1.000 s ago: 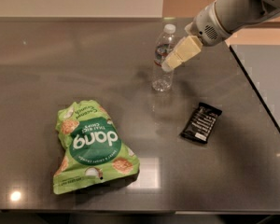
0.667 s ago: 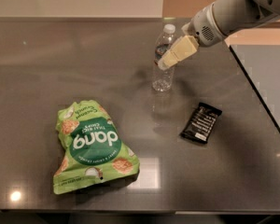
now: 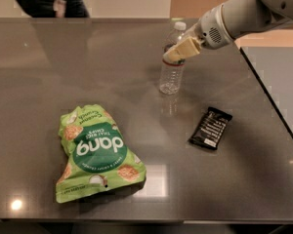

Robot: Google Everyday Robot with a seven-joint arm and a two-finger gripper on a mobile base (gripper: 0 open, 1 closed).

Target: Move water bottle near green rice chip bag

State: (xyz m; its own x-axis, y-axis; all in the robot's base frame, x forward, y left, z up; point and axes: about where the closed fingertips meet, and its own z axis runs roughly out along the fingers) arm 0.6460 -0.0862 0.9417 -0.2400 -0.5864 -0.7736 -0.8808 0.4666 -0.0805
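The water bottle (image 3: 171, 74) is clear and ribbed with a white cap, and it stands upright on the dark table at the centre right. My gripper (image 3: 175, 54) comes in from the upper right on the white arm. It is level with the bottle's shoulder and label band and overlaps it there. The green rice chip bag (image 3: 96, 152) lies flat at the front left, with its "dang" circle facing up. It is well apart from the bottle.
A small black wrapped bar (image 3: 210, 127) lies to the right of the bottle, nearer the front. The table's right edge (image 3: 271, 99) runs diagonally. A person in dark clothes (image 3: 46, 1) stands beyond the far left edge.
My gripper has moved slightly left, further over the bottle's upper part. The bottle, bag and bar have stayed in place.
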